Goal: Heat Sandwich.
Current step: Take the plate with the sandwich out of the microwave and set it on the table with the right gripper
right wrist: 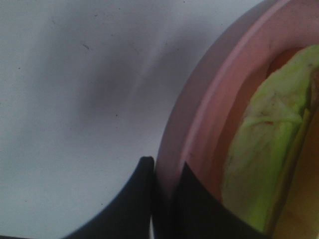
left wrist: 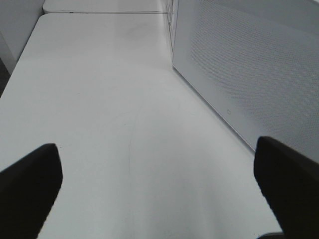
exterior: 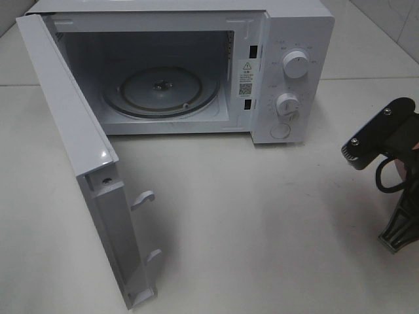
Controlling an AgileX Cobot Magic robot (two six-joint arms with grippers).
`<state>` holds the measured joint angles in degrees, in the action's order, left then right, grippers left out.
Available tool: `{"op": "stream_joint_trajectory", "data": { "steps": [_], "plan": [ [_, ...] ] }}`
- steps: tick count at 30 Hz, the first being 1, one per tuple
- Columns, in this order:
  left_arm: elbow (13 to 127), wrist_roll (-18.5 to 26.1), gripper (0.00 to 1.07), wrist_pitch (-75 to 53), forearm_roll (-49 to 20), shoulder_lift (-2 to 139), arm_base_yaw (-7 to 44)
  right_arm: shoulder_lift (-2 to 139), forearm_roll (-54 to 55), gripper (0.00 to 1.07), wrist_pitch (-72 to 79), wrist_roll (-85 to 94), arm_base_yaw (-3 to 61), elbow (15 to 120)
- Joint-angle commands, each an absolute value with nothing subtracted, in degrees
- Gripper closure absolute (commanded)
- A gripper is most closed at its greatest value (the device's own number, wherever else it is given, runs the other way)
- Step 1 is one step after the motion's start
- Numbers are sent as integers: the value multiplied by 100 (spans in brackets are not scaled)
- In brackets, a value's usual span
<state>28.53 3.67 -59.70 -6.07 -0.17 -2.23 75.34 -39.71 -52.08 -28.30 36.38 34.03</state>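
In the right wrist view my right gripper (right wrist: 165,167) is shut on the rim of the round pink plate (right wrist: 209,99), one finger on each side of it. The sandwich (right wrist: 264,149) lies on that plate, showing pale green filling and a yellow edge; most of it is cut off by the frame. In the exterior high view only the right arm (exterior: 383,140) shows at the right edge, with a bit of the plate behind it. My left gripper (left wrist: 158,184) stands wide open over bare table with nothing between its fingers.
The white microwave (exterior: 288,39) stands at the back with its door (exterior: 72,144) swung fully open to the left. A glass turntable (exterior: 160,91) lies inside. The door's outer face (left wrist: 249,64) is close beside my left gripper. White table (exterior: 262,229) spreads in front.
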Motion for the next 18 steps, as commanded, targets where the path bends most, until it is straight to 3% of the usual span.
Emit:
{"op": "stream_joint_trajectory", "data": {
  "steps": [1, 13, 18],
  "plan": [
    [2836, 355, 5, -5942, -607, -166, -235, 7850, -4332, 107, -5437, -3123, 3615, 3610],
    [2836, 355, 5, -5942, -607, -166, -235, 8629, -4555, 107, -5437, -4137, 3581, 3965],
    [2836, 355, 5, -5942, -607, -166, -235, 8921, -4595, 107, -5288, -4206, 3237, 3982]
  ]
}}
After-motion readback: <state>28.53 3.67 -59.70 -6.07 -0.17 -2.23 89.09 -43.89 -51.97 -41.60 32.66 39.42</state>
